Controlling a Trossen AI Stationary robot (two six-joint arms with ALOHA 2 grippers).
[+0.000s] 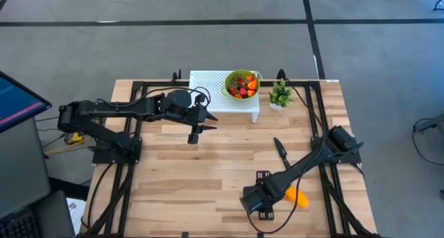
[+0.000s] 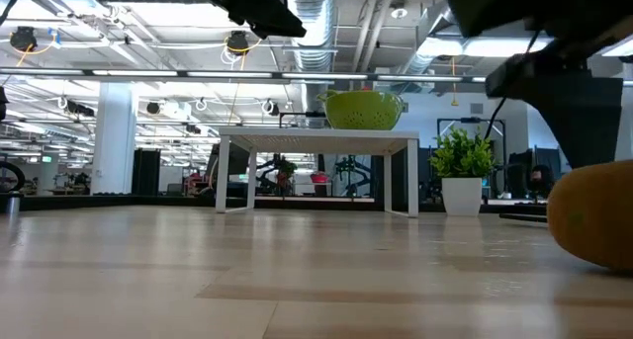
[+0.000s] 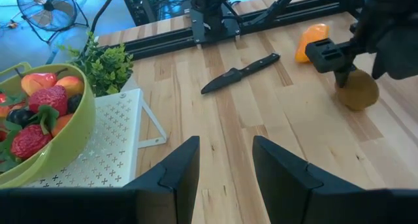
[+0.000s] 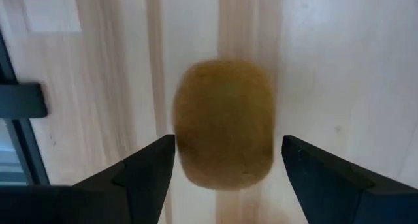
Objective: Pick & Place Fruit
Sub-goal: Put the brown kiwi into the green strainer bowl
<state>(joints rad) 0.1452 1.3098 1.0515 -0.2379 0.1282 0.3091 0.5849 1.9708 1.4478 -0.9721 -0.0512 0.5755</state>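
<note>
STAGE: pick under way | right gripper [image 4: 222,178] wide open, straddling the kiwi [image 4: 224,123] on the counter [image 1: 208,168], nothing gripped | left gripper [image 3: 225,178] half open, empty, hovering near the white stand [image 1: 208,92] | DONE: berries in green colander [image 1: 242,84] | LEFT: kiwi, mango [image 1: 298,195] beside it.

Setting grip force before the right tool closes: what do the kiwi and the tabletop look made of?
Kiwi: dull brown, matte, faintly fuzzy skin; real or plastic, the look cannot tell. Table: light wood planks with visible grain and seams, smooth, slight sheen. The right tool stands open around the kiwi.
</note>
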